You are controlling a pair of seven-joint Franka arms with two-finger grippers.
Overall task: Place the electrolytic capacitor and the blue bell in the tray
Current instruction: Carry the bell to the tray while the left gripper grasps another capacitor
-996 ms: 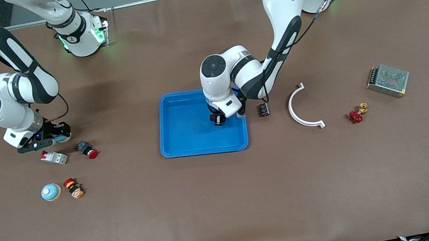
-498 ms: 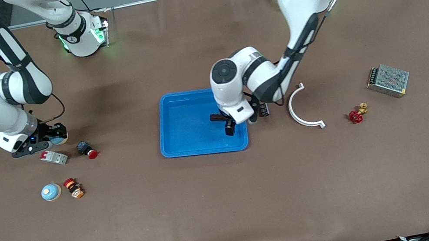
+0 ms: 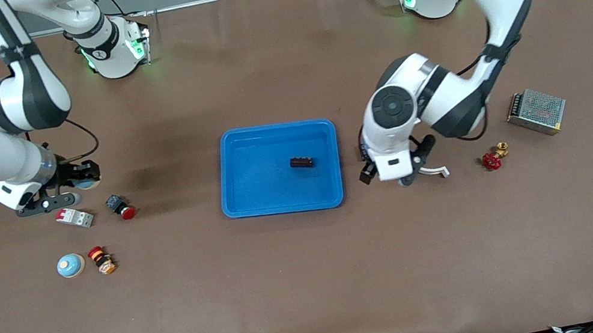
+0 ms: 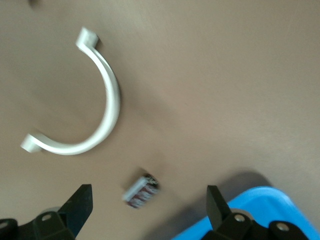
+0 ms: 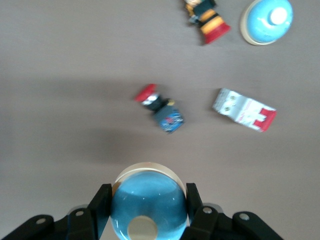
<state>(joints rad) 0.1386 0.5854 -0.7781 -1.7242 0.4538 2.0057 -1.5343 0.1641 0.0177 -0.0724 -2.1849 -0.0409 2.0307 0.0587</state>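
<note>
The left gripper (image 4: pixel 147 207) is hovering over the bare table just beside the tray (image 3: pixel 225 173), toward the left arm's end. Its fingers (image 4: pixel 80 204) are standing wide apart and gripping nothing. Only their tips are showing in the left wrist view, which is cutting off the rest. Under the gap a small rectangular part (image 4: pixel 141 190) is lying on the table, too small to identify. In the front view the left arm's wrist is covering that spot. A white curved bracket (image 4: pixel 97 107) is lying near it. From the front only one end of the bracket is peeking out past the arm.

A dark oblong part (image 3: pixel 302 162) is lying inside the tray, in the half nearer the left arm's end. Its details are too fine to make out.

The right gripper (image 3: pixel 82 181) is hanging over the table near the right arm's end. It is clamping a blue bell (image 5: pixel 149 202) between its fingers (image 5: pixel 100 200), well apart from the tray. Below it are lying a red-and-white breaker (image 3: pixel 75 218) and a red-capped button (image 3: pixel 121 207). Nearer the front camera are sitting a second blue bell (image 3: pixel 70 265) and an orange-and-red button (image 3: pixel 101 259), the latter cut off at the edge of the right wrist view.

Toward the left arm's end are resting a metal mesh box (image 3: pixel 536 112), a red valve handle (image 3: pixel 492 160) and a brass fitting (image 3: pixel 502 147).
</note>
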